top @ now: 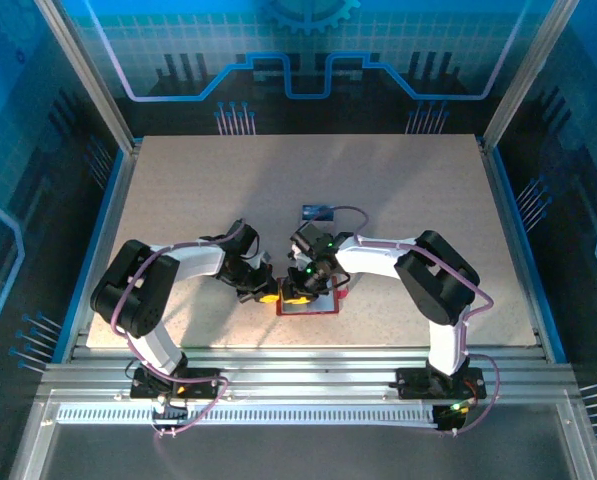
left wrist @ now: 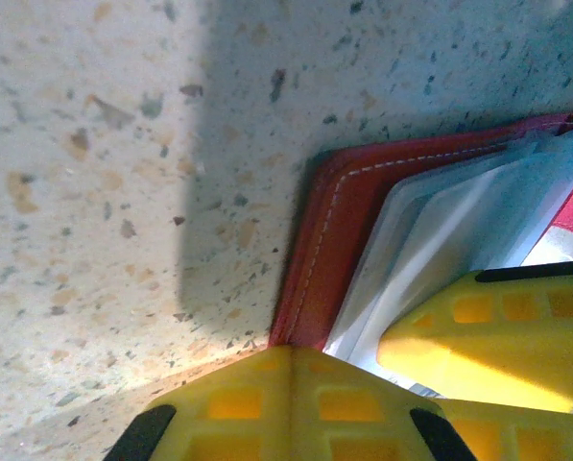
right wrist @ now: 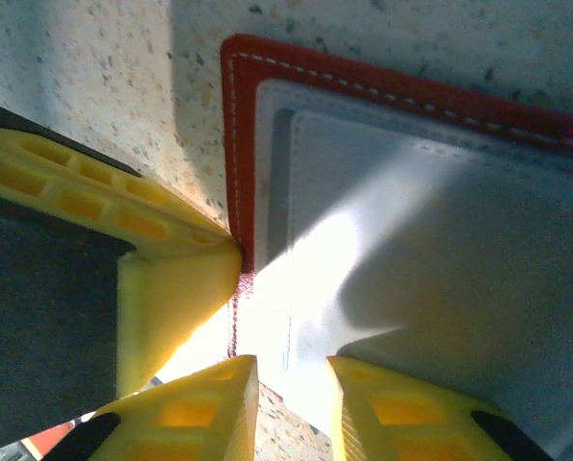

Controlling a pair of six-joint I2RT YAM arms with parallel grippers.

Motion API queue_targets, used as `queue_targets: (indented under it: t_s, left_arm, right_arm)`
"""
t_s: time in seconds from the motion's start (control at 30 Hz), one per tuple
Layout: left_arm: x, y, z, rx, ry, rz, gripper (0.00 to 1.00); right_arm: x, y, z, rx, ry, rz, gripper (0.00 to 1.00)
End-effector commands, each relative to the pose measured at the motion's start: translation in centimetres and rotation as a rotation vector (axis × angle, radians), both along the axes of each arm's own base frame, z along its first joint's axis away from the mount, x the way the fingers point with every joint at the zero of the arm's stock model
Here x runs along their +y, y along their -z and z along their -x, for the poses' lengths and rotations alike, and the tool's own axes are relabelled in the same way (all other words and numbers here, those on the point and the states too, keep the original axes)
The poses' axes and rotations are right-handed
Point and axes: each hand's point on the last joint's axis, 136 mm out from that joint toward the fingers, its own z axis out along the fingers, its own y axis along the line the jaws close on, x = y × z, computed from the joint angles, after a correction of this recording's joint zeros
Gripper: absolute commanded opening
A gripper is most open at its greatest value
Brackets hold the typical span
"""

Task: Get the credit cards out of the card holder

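Red stitched card holder (right wrist: 411,221), speckled tabletop (left wrist: 94,192)

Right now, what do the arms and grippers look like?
Left arm and right arm: white links, black joint housings, a purplish cable looped along each. Green lights glow at the right wrist. Left gripper and right gripper: yellow fingers with square recessed pockets, black trim at the base.

No lettering, brand or number can be read here: the card holder (right wrist: 230,144) shows plain red edging with white stitching, the blue card (top: 318,213) on the worktop (top: 178,200) is too small to make out, and the gear emblem (top: 308,12) on the back wall is wordless.
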Motion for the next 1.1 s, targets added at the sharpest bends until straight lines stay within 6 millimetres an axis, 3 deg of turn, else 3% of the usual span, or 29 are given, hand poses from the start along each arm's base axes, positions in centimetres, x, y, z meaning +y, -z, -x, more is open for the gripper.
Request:
queue_targets:
  t_s: [0.0,0.6,1.07]
  left_arm:
    - [0.6,1.1,1.9,0.063,0.023,-0.027,0.00]
    - [0.5,1.1,1.9,0.065,0.027,-0.022,0.00]
    - [0.5,1.2,2.0,0.065,0.027,-0.022,0.00]
  right_arm:
    - [-1.3,0.7,0.9,0.011,-0.017,0.107,0.29]
    - [-3.9,-0.5,0.8,-0.090,-0.094,0.336,0.41]
    - [-4.6,-1.5,0.2,-0.148,-0.114,0.420,0.53]
